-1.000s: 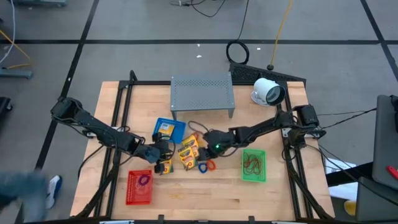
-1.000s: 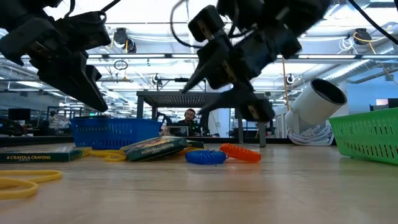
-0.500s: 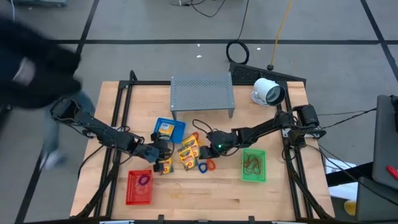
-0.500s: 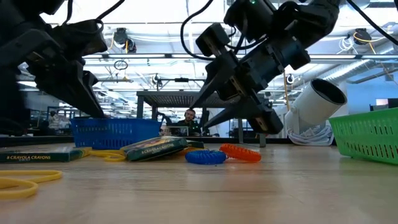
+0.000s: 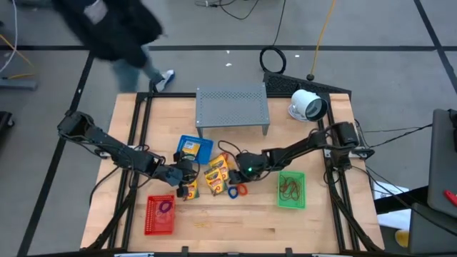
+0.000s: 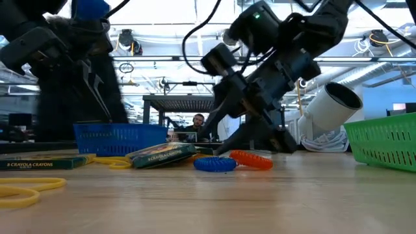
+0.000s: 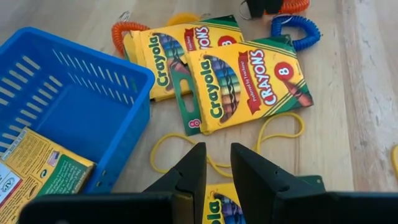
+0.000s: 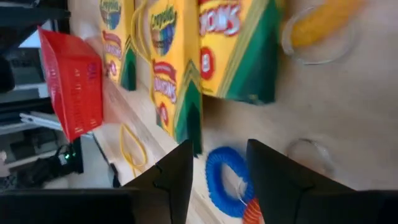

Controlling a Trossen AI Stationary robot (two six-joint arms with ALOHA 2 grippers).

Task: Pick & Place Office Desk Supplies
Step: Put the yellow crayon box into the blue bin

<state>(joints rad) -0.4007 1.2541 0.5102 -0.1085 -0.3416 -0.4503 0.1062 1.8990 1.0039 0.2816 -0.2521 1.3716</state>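
Right gripper [image 6: 253,144], its fingers spread with nothing between them, had dropped from a hover to just above the tabletop, close behind the blue coiled loop [image 6: 213,164] and the orange coiled loop [image 6: 252,159]. A second earlier it hung clearly higher over the same spot. From above, the gripper [image 5: 235,165] stood at the middle of the table beside the loose yellow crayon packs [image 5: 216,173]. Its wrist camera showed the blue loop [image 8: 221,183] lying just ahead of the open fingers, so a grasp of that loop looked like the step in hand, though neither finger appeared to touch it yet.

The left gripper [image 5: 187,178] had not moved. It hovered near the blue basket [image 5: 203,143] with only a narrow gap between its fingers [image 7: 193,168] and nothing held, over a yellow rubber band [image 7: 280,134] on the wood.

One crayon pack [image 7: 37,168] already lay in the blue basket, a purple loop [image 5: 166,207] in the red basket [image 5: 150,214] and a tangle of reddish-brown bands in the green basket [image 5: 280,191]. The other packs and both coiled loops remained on the table, leaving the sorting partly done.

A person [image 5: 107,28] in dark clothing had meanwhile walked round from the table's left side to beyond its far corner.
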